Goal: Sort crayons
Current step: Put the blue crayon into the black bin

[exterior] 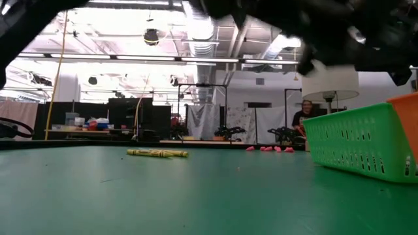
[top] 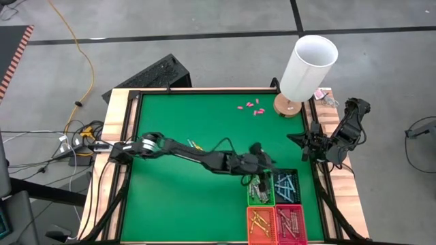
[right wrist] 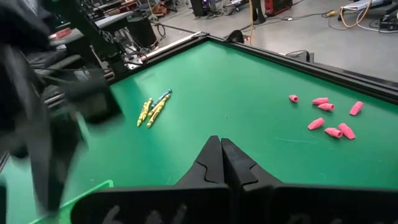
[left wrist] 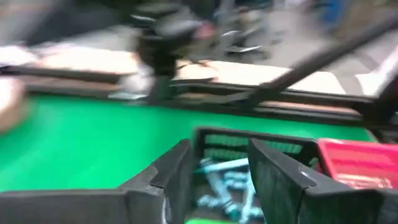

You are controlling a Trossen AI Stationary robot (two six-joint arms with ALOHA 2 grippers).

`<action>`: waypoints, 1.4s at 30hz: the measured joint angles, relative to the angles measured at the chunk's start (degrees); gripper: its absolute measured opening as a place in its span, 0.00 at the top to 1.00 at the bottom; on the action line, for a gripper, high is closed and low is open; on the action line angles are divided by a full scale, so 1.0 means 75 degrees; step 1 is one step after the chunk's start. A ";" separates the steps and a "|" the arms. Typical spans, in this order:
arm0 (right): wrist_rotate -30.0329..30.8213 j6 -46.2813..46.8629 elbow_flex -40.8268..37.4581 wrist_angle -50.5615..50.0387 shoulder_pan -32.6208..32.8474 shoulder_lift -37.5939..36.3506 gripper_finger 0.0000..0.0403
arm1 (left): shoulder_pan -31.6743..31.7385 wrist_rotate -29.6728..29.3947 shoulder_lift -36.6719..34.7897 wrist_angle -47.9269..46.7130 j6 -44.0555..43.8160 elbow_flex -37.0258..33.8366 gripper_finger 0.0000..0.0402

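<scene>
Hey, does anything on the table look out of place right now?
Yes. A few loose crayons, yellow with one blue, lie together on the bare green mat, outside the sorting baskets. Small pink stubby pieces are scattered near the white lamp. Nothing looks damaged.

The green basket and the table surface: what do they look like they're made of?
The green basket looks like molded plastic: thin walls pierced by a regular grid of small slots, with an even, slightly glossy colour. The table surface seems a matte green mat or felt-like sheet, uniform and without glare, framed by a black rim and pale wooden edging; the exact material is uncertain.
</scene>
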 joint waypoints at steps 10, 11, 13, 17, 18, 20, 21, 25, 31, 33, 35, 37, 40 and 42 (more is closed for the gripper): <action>-0.0004 -0.0003 0.0000 -0.0010 0.0002 -0.0001 1.00 | -0.0044 -0.3078 -0.2203 -0.6733 -0.1627 0.0003 0.70; -0.0002 -0.0003 0.0000 -0.0012 -0.0001 -0.0001 1.00 | -0.0049 -0.3055 -0.2360 -0.7380 -0.1794 0.0004 0.70; -0.0005 -0.0005 0.0000 -0.0014 0.0000 -0.0001 1.00 | -0.0045 -0.2955 -0.2547 -0.8580 -0.2249 0.0006 0.70; -0.0005 -0.0006 0.0000 -0.0022 -0.0001 -0.0001 1.00 | 0.0076 -0.2863 -0.2762 -1.0040 -0.3126 -0.0208 0.70; -0.0005 -0.0009 0.0000 -0.0022 -0.0001 -0.0001 1.00 | 0.0106 -0.2870 -0.2894 -1.0061 -0.3278 -0.0362 0.70; -0.0005 -0.0009 0.0000 -0.0022 0.0001 -0.0001 1.00 | 0.0174 -0.2853 -0.3201 -1.0074 -0.3451 -0.0832 0.70; -0.0005 -0.0012 0.0000 -0.0021 -0.0001 -0.0001 1.00 | 0.0212 -0.2729 -0.3350 -1.0095 -0.3480 -0.1128 0.70; -0.0008 -0.0015 0.0000 -0.0034 0.0001 -0.0001 1.00 | 0.0436 -0.1921 -0.3904 -0.9819 -0.3949 -0.2745 0.70; -0.0045 -0.0009 0.0000 -0.0048 0.0000 -0.0001 1.00 | 0.0914 -0.1267 -0.5402 -0.7755 -0.2932 -0.5287 0.70; -0.0051 -0.0009 0.0000 -0.0048 0.0001 -0.0001 1.00 | 0.1047 -0.0903 -0.5861 -0.7155 -0.2013 -0.6042 0.70; -0.0051 -0.0009 0.0000 -0.0048 0.0001 -0.0001 1.00 | 0.1181 -0.0587 -0.6285 -0.6554 -0.0908 -0.6638 0.70; -0.0051 -0.0009 0.0000 -0.0048 0.0001 -0.0001 1.00 | 0.1295 -0.0488 -0.6504 -0.6108 0.0023 -0.7126 0.70; -0.0051 -0.0006 0.0000 -0.0048 -0.0001 -0.0001 1.00 | 0.1589 -0.0407 -0.6542 -0.5947 0.0830 -0.7545 0.70; -0.0048 0.0019 0.0000 -0.0045 -0.0001 -0.0001 1.00 | 0.1878 -0.0179 -0.6534 -0.5852 0.0939 -0.7685 0.70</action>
